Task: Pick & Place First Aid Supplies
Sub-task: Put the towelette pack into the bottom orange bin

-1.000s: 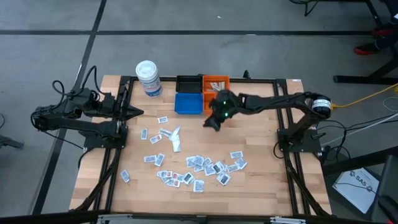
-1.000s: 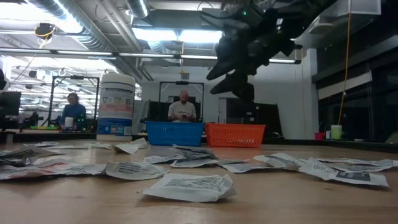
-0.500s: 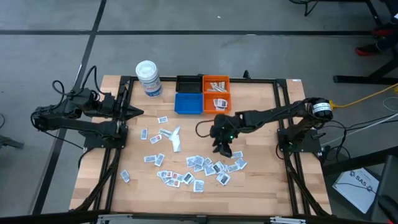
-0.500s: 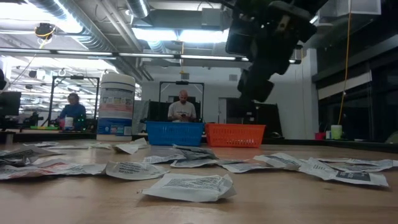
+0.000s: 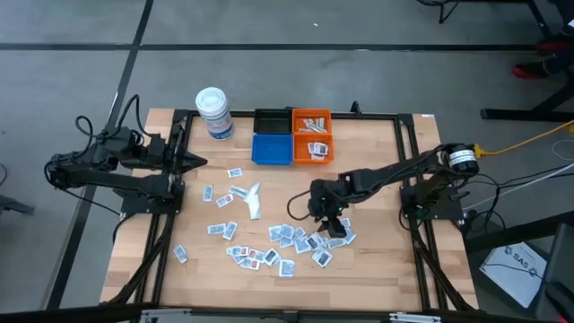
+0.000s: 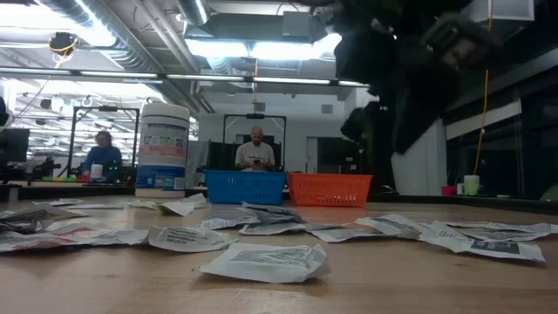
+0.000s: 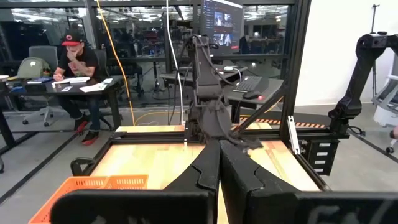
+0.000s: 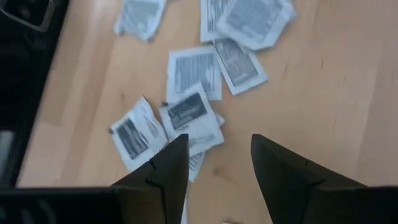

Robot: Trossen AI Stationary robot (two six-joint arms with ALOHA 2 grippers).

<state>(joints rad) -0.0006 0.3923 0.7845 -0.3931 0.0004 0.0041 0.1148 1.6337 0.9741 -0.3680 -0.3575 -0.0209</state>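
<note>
The first aid sachets (image 5: 269, 235) are scattered all over the middle and near part of the wooden worktop (image 5: 377, 260) — small flat white packets with dark print, some overlapping in a loose heap, a few strays off toward the left arm's side. A handful more already sit in the orange bin (image 5: 313, 144) at the far edge, right next to the blue bin (image 5: 271, 150) and a black bin (image 5: 272, 121), with the white lidded tub (image 5: 214, 113) standing a bit further along. The right gripper (image 5: 330, 220) is down low over the right end of the heap, and its fingers (image 8: 171, 165) are partly open with nothing between them — in the right wrist view you look straight down past both dark fingers at a small cluster of packets (image 8: 186, 115) lying on the wood, a couple of them overlapping just beyond the fingertips. Can't tell if the tips are actually touching the worktop or any packet yet; it looks like a hover just above. The left gripper (image 7: 219, 163) is clenched tight, fingers pressed together with nothing in them, parked back at the left edge of the worktop well away from the pile. A couple of people sit at desks in the room behind.
</note>
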